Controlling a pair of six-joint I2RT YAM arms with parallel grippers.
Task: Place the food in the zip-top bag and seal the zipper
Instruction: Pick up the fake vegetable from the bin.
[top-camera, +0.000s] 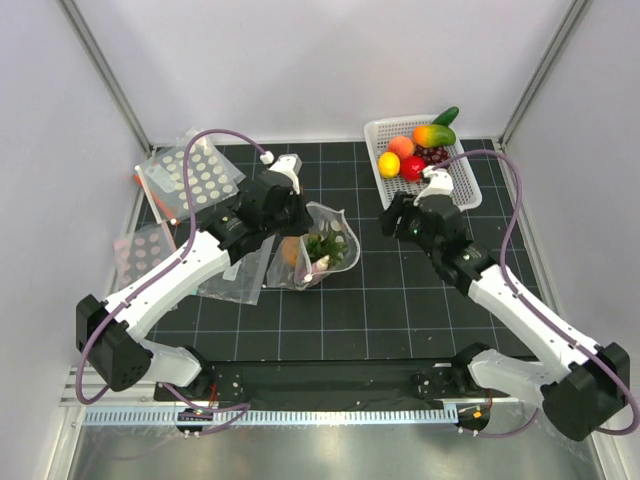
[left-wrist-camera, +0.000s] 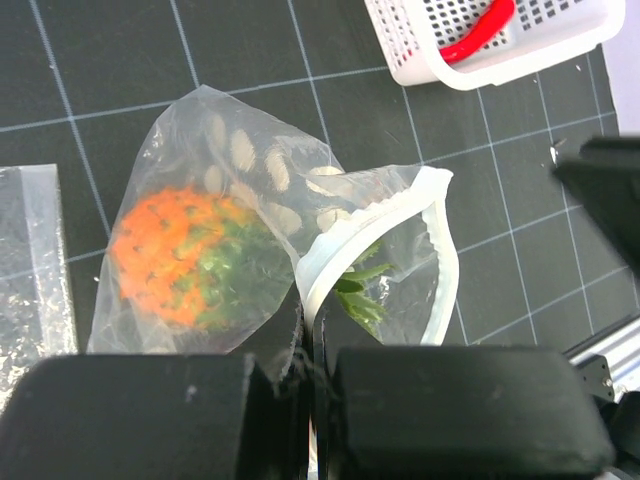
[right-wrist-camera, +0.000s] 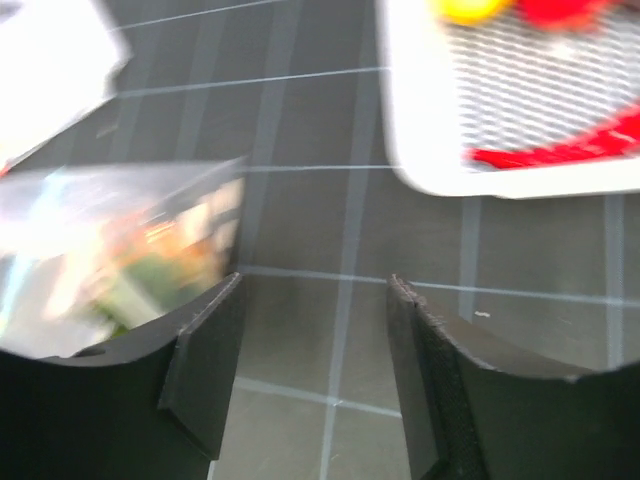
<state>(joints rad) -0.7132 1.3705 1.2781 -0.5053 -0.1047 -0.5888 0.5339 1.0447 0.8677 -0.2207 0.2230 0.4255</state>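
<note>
The bag is lying near the middle of the worktop, and its mouth is gaping toward the right edge. The pineapple is already sitting inside it, with the green top pointing at the mouth. The left claw is squeezing together on the near edge of the bag, with the thin plastic pinched between its two fingers. That is holding the mouth up. The right claw is hovering between the bag and the basket in the far right corner. Its fingers are standing wide apart with nothing in them. The chili and the red fruit are waiting in that basket.

I think the bag is going to feel very light, soft and floppy, and the plastic looks slippery. It is going to sag or fold shut if nobody is holding it. The best place to grab it is the thicker white zipper strip around the mouth, because the thin skin below may slide out or crumple. The toy food looks hard, shiny and light, so it will not squash, but it may slip. The round red fruit may pop out of a pinch or roll away, so the claw should close across its fattest part. The chili is long and thin, so a grab across its middle looks safest. Sealing will need a firm pinch running along the strip from one end to the other.
</note>
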